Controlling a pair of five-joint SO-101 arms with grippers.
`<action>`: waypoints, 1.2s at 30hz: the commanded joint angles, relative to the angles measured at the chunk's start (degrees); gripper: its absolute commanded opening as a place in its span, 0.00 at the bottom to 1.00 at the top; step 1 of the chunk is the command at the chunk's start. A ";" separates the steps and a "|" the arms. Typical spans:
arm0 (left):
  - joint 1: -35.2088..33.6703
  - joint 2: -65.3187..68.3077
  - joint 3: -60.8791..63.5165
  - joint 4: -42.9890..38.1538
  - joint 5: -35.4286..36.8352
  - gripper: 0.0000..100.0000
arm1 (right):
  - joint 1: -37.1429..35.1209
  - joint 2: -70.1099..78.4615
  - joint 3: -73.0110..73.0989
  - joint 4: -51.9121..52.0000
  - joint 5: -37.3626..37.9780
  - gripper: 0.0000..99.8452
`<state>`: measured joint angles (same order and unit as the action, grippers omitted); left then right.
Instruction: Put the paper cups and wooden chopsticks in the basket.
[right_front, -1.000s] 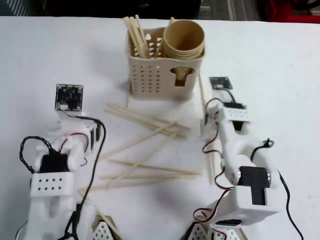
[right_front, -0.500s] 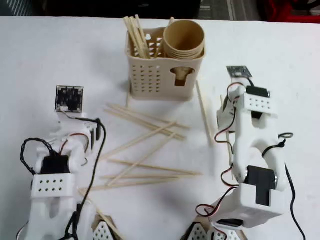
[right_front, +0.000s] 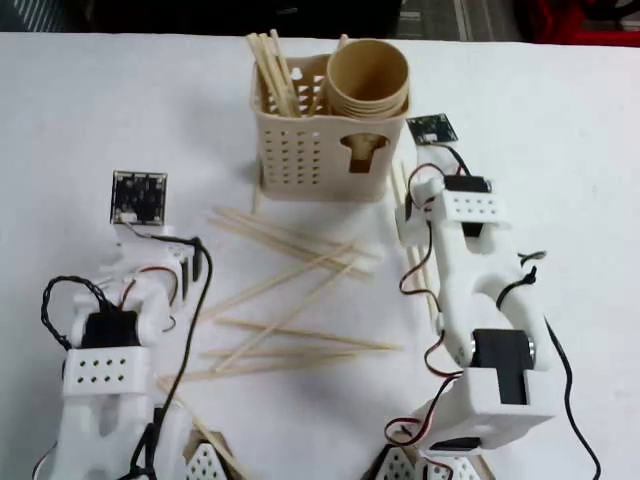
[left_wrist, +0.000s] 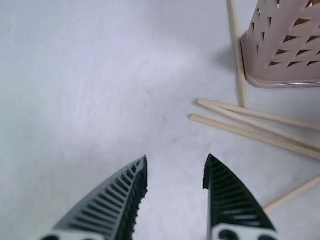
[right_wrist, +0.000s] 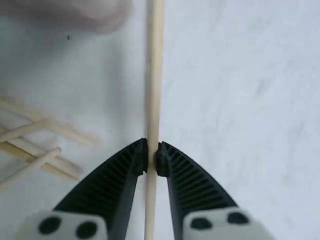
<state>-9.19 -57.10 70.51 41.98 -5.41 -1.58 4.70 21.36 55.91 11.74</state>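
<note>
A beige perforated basket (right_front: 322, 150) stands at the back middle with stacked paper cups (right_front: 368, 72) and several wooden chopsticks (right_front: 272, 68) upright in it. More chopsticks (right_front: 290, 292) lie scattered in front of it. My right gripper (right_wrist: 152, 154) is shut on one chopstick (right_wrist: 154, 75), which lies lengthwise just right of the basket (right_front: 418, 270); that gripper (right_front: 410, 225) sits low by the basket's right front corner. My left gripper (left_wrist: 175, 172) is open over bare table, with the basket's corner (left_wrist: 285, 45) and chopstick ends (left_wrist: 250, 127) ahead of it; in the high view it (right_front: 193, 265) is left of the pile.
Small camera boards stick out from both wrists (right_front: 138, 195) (right_front: 433, 128). Cables loop around both arms. The white table has open room at the far left and far right. A dark strip runs along the back edge.
My right arm reached forward, swung out to the right, then came back left beside the basket with the chopstick between its fingers. The left arm stayed put.
</note>
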 joint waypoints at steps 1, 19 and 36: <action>-0.48 -1.45 -0.44 -1.05 -0.44 0.19 | -0.75 -0.75 0.53 -3.03 -1.14 0.02; -0.48 -1.45 -0.44 -1.05 -0.44 0.19 | -0.66 11.12 -0.70 -3.47 -1.32 0.14; -2.59 -1.45 -0.44 -1.41 -0.44 0.19 | 2.51 6.64 -0.70 0.04 1.23 0.02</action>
<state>-11.12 -57.10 70.51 41.98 -5.41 0.44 14.73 20.84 53.71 12.35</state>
